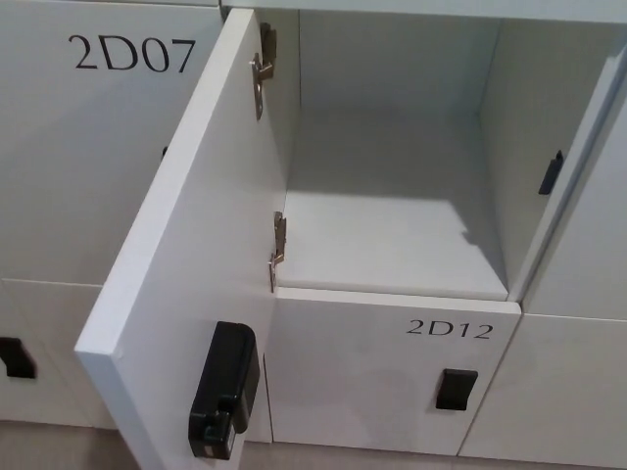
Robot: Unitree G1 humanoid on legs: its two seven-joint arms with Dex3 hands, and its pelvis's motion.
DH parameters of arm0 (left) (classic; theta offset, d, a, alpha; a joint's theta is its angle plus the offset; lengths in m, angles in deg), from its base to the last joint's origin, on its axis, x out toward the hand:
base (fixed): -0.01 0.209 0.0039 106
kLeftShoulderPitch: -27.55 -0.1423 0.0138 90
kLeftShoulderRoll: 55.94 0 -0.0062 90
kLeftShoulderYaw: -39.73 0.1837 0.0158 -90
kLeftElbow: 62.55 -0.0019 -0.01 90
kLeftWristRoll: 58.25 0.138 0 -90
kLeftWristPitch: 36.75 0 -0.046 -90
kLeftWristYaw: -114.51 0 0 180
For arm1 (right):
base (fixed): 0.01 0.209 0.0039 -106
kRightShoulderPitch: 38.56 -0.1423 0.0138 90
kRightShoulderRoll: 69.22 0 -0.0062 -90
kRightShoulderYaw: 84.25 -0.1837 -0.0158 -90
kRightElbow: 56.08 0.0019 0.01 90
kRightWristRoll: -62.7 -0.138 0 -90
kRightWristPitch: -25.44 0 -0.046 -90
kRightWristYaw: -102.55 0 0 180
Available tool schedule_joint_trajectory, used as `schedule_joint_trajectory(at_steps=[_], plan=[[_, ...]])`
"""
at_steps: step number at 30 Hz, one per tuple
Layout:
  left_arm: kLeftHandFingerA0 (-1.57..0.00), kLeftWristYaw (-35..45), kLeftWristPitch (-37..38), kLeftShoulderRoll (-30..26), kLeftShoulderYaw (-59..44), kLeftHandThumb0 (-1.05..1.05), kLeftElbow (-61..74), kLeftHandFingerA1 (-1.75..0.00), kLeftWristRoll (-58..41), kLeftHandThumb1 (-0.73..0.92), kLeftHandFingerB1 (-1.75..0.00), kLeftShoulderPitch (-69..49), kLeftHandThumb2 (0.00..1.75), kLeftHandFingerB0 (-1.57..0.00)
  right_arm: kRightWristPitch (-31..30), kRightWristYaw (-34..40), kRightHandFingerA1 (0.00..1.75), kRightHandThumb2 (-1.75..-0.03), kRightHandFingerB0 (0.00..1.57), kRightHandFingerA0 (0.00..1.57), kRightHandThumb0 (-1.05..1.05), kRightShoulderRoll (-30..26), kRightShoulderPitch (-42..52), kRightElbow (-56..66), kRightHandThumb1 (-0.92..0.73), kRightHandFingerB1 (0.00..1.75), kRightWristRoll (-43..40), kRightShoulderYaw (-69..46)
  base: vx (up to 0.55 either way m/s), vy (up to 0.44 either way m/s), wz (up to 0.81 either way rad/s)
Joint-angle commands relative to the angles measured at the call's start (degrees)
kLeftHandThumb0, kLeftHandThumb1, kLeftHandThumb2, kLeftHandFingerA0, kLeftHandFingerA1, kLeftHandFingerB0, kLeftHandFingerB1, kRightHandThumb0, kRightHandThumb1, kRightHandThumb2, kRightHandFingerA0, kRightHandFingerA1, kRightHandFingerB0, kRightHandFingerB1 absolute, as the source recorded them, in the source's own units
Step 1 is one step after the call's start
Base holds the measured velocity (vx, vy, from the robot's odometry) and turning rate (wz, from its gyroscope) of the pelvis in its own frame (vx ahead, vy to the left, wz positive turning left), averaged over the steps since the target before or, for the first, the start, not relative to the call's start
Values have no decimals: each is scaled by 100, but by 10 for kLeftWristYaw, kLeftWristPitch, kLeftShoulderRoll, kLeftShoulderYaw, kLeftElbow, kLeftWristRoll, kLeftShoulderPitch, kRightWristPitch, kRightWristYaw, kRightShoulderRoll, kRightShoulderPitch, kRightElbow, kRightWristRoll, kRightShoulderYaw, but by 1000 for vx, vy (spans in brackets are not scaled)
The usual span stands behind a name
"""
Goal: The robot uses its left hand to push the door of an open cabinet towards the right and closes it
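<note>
White locker wall, cabinet (392, 196) empty, door (186, 245) swung wide open leftward, neither robot hand visible, state unknowable

Two black labels can be read on the white locker fronts. "2D07" (133, 54) stands on the closed door at upper left (78, 157), beside the open cabinet. "2D12" (450, 329) stands on the closed door below the open compartment (372, 382), above its black handle (456, 389).
</note>
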Motion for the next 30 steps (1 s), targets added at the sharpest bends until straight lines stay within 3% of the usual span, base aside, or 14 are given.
schedule_joint_trajectory(at_steps=[1,2,3,4,5,6,8,10,11,20,21,25,29,30], plan=[[-39,12,44,-13,-3,-63,-20,-55,-9,69,-46,7,105,-25,24,28,42,-65,48,54,-47,-1,-5,-19,-81,38,10,4,0,0,0],[-39,9,46,-14,0,-58,-21,-56,-6,67,-47,7,105,-23,24,28,59,-103,39,50,-46,-2,-6,-21,-67,53,10,4,0,0,0],[-39,6,49,-15,3,-58,-22,-56,-3,67,-47,8,105,-23,26,28,59,-103,39,50,-46,-2,-7,-22,-67,53,10,3,0,0,0],[-47,2,49,-14,4,-63,-21,-37,-3,86,-34,8,66,-39,27,27,59,-102,40,50,-45,-2,-8,-22,-67,53,8,1,0,0,0],[-47,1,50,-14,4,-63,-22,-37,-3,86,-34,8,66,-39,28,27,59,-102,40,50,-45,-2,-9,-22,-67,53,8,0,0,0,0],[-46,0,53,-14,6,-63,-22,-37,-2,88,-33,7,67,-37,28,25,42,-64,49,55,-46,-2,-9,-22,-81,39,5,-2,0,0,0],[-47,-6,59,-14,10,-64,-20,-37,2,89,-33,3,67,-37,28,21,42,-64,50,56,-44,0,-9,-23,-80,39,-1,-9,0,0,0],[-43,-24,59,-13,24,-65,-18,-35,16,90,-32,2,68,-33,23,30,60,-101,40,53,-44,0,-12,-25,-66,54,7,-4,0,0,0],[-39,-27,62,-12,27,-71,-18,-38,17,81,-34,2,74,-29,21,32,42,-64,48,55,-45,-1,-12,-25,-79,38,9,-4,0,0,0],[-30,-144,110,-6,113,-68,64,-32,101,90,-30,73,68,-27,16,63,40,-63,42,47,-49,0,-12,-27,-79,37,14,-3,0,0,0],[-30,-144,109,-5,121,-67,85,-32,105,89,-30,83,67,-26,16,68,55,-98,29,39,-51,0,-11,-26,-65,49,15,-2,0,0,0],[-34,-124,96,5,149,-64,180,-34,122,89,-31,125,67,-27,15,49,56,-99,29,40,-47,-2,-11,-27,-65,49,3,-11,0,0,0],[-35,-115,78,18,175,-62,244,-36,133,89,-32,156,67,-28,14,44,56,-99,29,40,-47,-5,-12,-28,-65,49,7,-8,0,0,0],[-34,-112,67,21,183,-63,263,-36,144,90,-31,165,67,-28,15,44,40,-64,43,48,-43,-5,-12,-28,-79,37,7,-8,0,0,0]])
